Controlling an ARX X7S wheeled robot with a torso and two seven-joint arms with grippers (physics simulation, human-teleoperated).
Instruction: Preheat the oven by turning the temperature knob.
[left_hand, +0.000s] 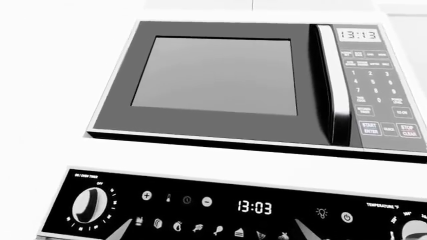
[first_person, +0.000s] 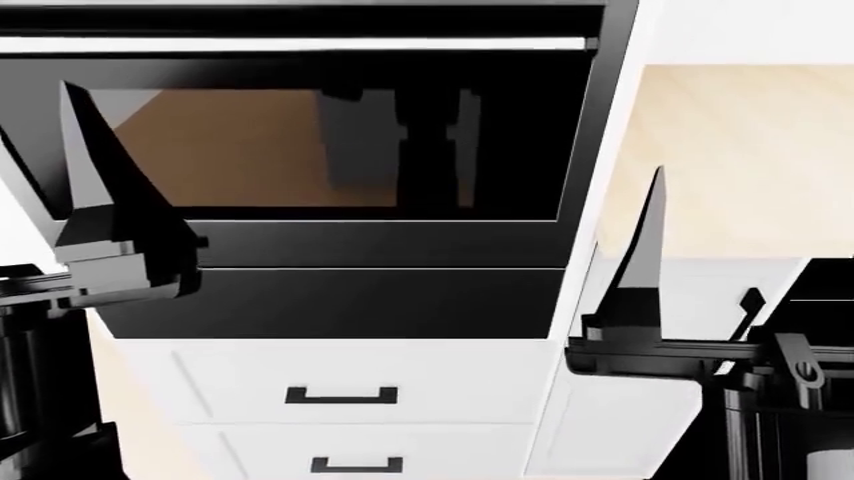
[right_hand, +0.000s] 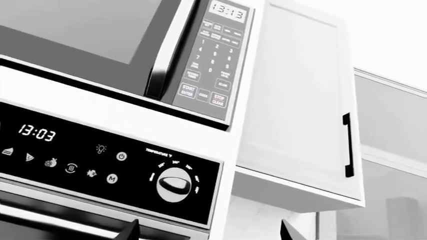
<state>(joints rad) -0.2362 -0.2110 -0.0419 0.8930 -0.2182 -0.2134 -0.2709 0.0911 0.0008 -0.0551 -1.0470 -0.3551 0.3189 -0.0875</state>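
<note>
The glossy black oven (first_person: 334, 150) fills the head view, with its silver bar handle (first_person: 294, 45) above the window and a plain black panel (first_person: 334, 300) below. Its control panel (right_hand: 80, 150) shows in the right wrist view with the white temperature knob (right_hand: 175, 185) at the panel's end nearest the cabinet. The knob also shows cut off in the left wrist view (left_hand: 417, 232). My right gripper (right_hand: 209, 232) is open and empty, a short way from the knob and not touching it. My left gripper (left_hand: 213, 231) is open and empty, facing the panel's row of icons.
A timer knob (left_hand: 90, 205) sits at the panel's other end, with a clock display (left_hand: 254, 207) between. A microwave (left_hand: 220, 80) is built in above the oven. A white wall cabinet (right_hand: 300, 100) with a black handle stands beside it. White drawers (first_person: 342, 396) lie below the oven.
</note>
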